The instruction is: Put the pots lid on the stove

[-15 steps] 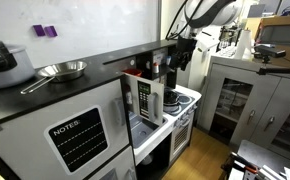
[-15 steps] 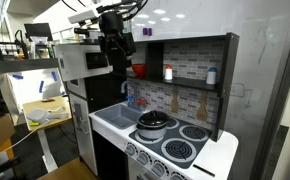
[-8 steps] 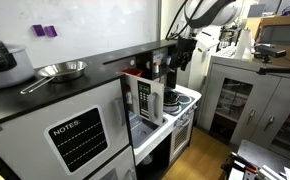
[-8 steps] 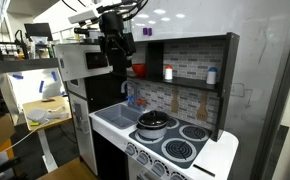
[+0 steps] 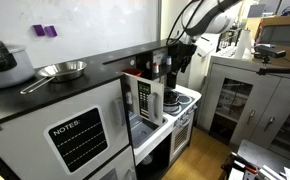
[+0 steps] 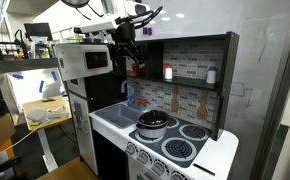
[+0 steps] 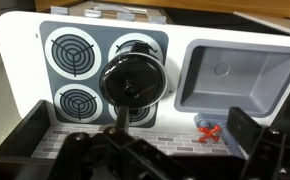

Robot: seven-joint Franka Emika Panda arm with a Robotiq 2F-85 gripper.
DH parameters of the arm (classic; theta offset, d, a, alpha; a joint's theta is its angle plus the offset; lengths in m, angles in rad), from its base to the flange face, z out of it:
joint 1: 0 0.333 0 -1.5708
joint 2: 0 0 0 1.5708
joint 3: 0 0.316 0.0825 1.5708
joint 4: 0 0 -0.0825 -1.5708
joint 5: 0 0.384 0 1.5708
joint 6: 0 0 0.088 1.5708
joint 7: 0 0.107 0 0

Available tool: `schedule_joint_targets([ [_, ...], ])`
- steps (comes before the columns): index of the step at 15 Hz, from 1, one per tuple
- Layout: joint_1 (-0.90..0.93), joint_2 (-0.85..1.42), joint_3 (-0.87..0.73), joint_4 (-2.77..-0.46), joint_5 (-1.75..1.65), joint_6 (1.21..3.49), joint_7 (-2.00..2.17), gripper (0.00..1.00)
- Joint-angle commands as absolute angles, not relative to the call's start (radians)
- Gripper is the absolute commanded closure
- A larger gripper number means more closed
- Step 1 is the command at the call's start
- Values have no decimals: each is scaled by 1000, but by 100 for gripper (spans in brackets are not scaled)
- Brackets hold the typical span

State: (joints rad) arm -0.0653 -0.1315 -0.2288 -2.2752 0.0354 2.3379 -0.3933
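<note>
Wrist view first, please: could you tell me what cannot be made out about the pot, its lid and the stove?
Pot: in the wrist view the lid hides its inside and the burner beneath.
Stove, exterior view: the white door hides part of the top, but the pot can be picked out.
Gripper, exterior view: too small and dark to see its fingertips.

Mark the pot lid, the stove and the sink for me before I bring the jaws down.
pot lid (image 7: 135, 82): wrist view, on the centre of its dark top.
stove (image 7: 73, 52): wrist view, on a bare burner.
sink (image 7: 240, 80): wrist view, on the grey basin floor.
</note>
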Motion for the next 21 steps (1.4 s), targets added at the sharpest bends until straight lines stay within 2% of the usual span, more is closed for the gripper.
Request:
schedule_joint_targets([
  [1,-82,-55,-221,-2225,105,2385,-476,0],
  [21,-191,194,-156,-2169,188,2558,-580,0],
])
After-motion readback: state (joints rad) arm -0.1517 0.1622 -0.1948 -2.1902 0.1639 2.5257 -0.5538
